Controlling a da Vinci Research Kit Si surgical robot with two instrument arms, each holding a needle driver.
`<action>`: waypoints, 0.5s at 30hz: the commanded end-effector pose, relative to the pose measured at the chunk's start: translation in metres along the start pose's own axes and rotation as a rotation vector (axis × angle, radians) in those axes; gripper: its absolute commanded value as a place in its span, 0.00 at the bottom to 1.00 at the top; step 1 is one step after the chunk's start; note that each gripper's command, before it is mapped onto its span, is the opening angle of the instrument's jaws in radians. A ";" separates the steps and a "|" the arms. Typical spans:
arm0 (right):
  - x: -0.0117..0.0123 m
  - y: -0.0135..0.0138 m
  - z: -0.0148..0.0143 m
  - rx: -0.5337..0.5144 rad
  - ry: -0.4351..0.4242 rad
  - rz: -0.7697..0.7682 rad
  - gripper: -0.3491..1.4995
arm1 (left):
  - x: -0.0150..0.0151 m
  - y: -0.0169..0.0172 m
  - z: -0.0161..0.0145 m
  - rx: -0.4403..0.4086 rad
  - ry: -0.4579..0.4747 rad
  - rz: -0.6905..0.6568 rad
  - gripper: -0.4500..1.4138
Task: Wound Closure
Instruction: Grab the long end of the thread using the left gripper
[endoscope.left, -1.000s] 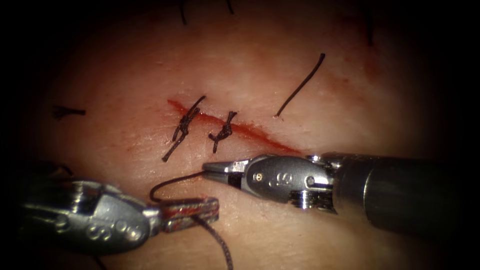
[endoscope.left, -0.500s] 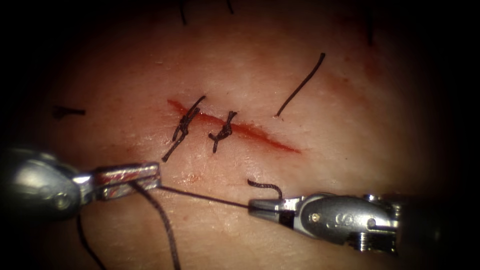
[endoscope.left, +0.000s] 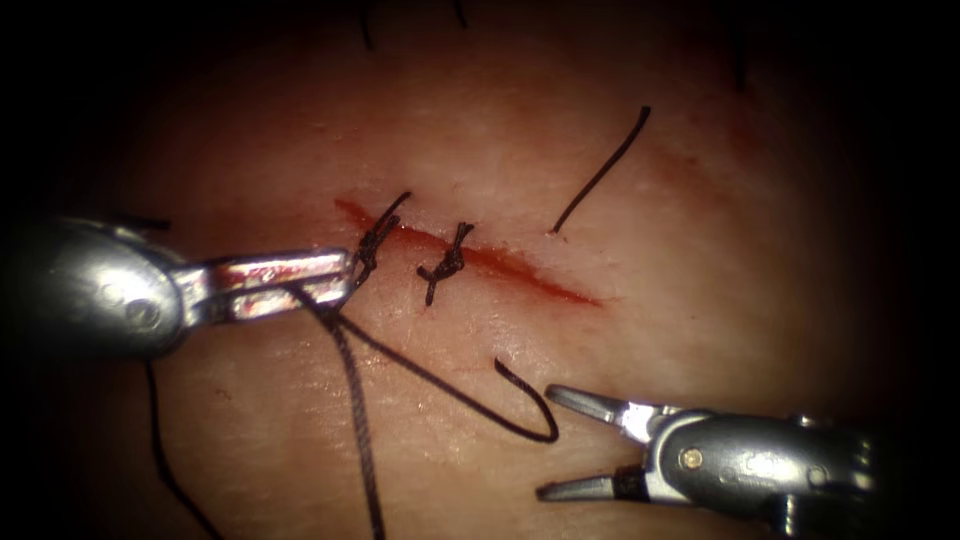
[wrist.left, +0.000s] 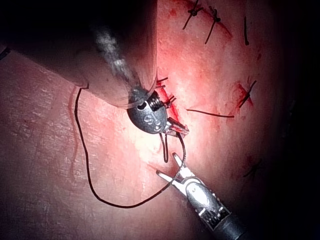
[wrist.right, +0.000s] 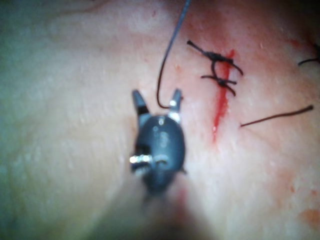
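Endoscope view: light comes from the scope itself, strongest on the tissue (endoscope.left: 480, 150) at ctr, falling off to near-black at the L and R edges and corners. Hard glare on the L tool (endoscope.left: 340, 275), esp. its rounded metal body; softer glints on the R tool (endoscope.left: 545, 442). Thread (endoscope.left: 440, 385) throws almost no shadow.

Left wrist view: harsh, uneven light w/ a hot spot on tissue beside the tool; the shaft (wrist.left: 90, 45) is dark w/ one bright streak.

Right wrist view: flatter, even light, small glints on metal.
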 end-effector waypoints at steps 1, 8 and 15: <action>0.0003 0.0005 -0.0003 0.037 0.027 0.004 0.83 | -0.0003 0.0007 0.0007 -0.009 0.015 -0.008 0.00; 0.0031 0.0045 -0.0022 0.106 0.068 0.011 0.00 | -0.0002 0.0004 0.0016 -0.062 0.095 -0.043 0.00; 0.0022 0.0099 0.0067 -0.001 0.061 -0.030 0.00 | -0.0004 -0.0009 0.0040 -0.128 0.232 -0.083 0.00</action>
